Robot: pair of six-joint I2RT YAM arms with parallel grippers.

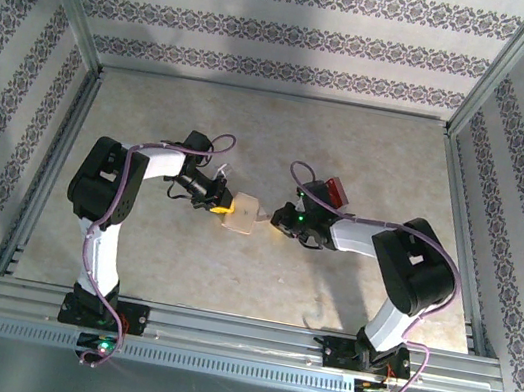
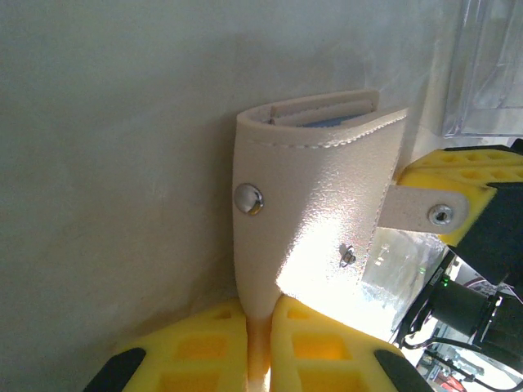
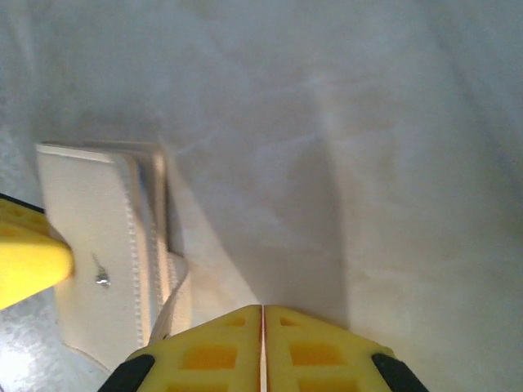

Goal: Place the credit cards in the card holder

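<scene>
L gripper (image 1: 223,205) is clamped on the card holder (image 1: 244,217), which sits mid-table between the two arms. In the L wrist view its yellow fingers (image 2: 204,351) pinch one narrow end of the tan wallet (image 2: 319,204). The wallet is folded, w/ a bluish sleeve edge (image 2: 327,121) peeking out of the far end. A metal snap stud (image 2: 248,198) shows on the flap. The closing tab (image 2: 425,211) sticks out sideways, unfastened, lying against a yellow finger (image 2: 462,167) of the R gripper. Clear ridged plastic (image 2: 490,65) is at top right; can't tell what it's attached to.

R gripper (image 1: 283,222) is just beside the holder on the opposite side. From the R wrist cam the fingers (image 3: 204,355) are pressed together w/ only a thin seam between, nothing seen in it. The holder (image 3: 94,229) is just beside them to the left. Whether the tab is caught underneath can't be told.

A red credit card (image 1: 336,191) is behind the R arm, apart from the holder and part hidden by cable. Whether it's flat on the table (image 1: 253,134) isn't clear.
</scene>
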